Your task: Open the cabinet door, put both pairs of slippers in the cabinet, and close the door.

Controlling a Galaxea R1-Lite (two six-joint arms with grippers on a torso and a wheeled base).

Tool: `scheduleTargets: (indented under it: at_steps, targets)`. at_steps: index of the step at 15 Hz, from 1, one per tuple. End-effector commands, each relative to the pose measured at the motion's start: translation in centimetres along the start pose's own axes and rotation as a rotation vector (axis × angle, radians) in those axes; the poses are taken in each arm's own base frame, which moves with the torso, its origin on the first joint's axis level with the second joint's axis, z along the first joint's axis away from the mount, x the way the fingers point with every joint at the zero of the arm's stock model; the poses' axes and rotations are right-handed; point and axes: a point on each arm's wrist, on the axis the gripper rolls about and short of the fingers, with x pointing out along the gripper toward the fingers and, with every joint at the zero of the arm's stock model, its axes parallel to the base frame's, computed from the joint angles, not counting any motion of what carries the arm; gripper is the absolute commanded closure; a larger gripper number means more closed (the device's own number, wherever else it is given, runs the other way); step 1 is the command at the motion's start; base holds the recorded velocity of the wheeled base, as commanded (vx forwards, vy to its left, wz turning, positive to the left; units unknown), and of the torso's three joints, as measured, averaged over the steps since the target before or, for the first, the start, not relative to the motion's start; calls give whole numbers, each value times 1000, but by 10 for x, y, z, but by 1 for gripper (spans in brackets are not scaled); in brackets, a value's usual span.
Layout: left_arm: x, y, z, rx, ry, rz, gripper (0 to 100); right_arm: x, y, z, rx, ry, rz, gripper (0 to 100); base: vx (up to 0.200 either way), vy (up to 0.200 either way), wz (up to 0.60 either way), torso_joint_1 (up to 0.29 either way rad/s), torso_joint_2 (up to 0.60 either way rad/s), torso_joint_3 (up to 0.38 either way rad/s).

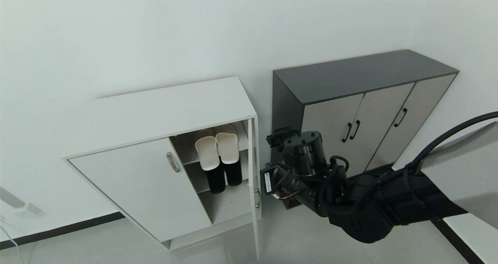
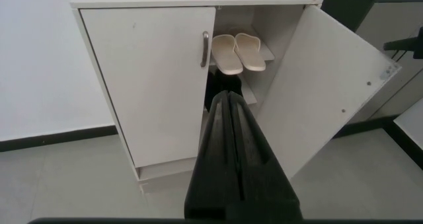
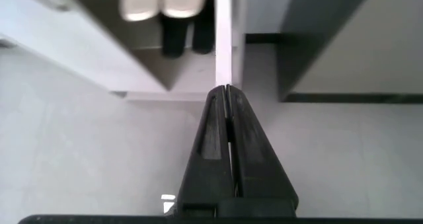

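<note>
Head view: The white cabinet (image 1: 175, 104) stands against the wall, its left door (image 1: 140, 186) closed and its right door (image 1: 255, 201) swung out, seen edge-on. The cream slippers (image 1: 217, 149) lie side by side on the upper shelf. Their long axes run front to back, and their rounded ends overhang the shelf's front edge. The black slippers (image 1: 225, 178) lie the same way on the shelf below and also overhang. Both pairs look smooth and moulded. The cabinet panels are flat and matte, and the closed door has a curved metal handle (image 1: 173, 162). The right arm (image 1: 350, 201) sits just beside the open door. A dark grey cabinet (image 1: 362, 73) stands further right.

Left wrist view: The left gripper (image 2: 229, 95) has its black fingers pressed together and grips nothing. It points at the cabinet opening. The cream slippers (image 2: 238, 52) show flat footbeds with raised rims. The black slippers (image 2: 215, 85) are partly hidden behind the fingers.

Right wrist view: The right gripper (image 3: 228, 90) has its fingers almost closed. Its tips lie at the thin edge of the open door (image 3: 225, 39), but whether they touch it cannot be told. Both pairs appear inside, past the door.
</note>
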Motion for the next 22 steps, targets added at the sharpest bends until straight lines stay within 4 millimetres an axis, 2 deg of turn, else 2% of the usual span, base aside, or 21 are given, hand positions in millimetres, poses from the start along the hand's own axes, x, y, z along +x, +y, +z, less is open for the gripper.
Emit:
scheduleTargets:
  at_steps: [1, 5, 7, 14, 18, 22]
  targets:
    - [0, 0, 0, -1, 0, 1, 100, -10, -4, 3, -6, -2, 8, 100, 0, 0, 0, 0, 0, 0]
    - [0, 0, 0, -1, 0, 1, 100, -9, -5, -4, -9, -2, 11, 100, 0, 0, 0, 0, 0, 0]
    - [0, 0, 0, 1, 0, 1, 100, -8, -5, -10, -32, 11, 10, 100, 0, 0, 600, 5, 5, 2]
    - [0, 0, 0, 1, 0, 1, 100, -10, -6, -9, -28, 1, 54, 100, 0, 0, 600, 0, 2, 0]
    - [0, 0, 0, -1, 0, 1, 100, -13, -26, 2, -60, -71, 38, 100, 0, 0, 0, 0, 0, 0]
    - [0, 0, 0, 1, 0, 1, 100, -50, -52, 17, -69, -112, -16, 100, 0, 0, 0, 0, 0, 0]
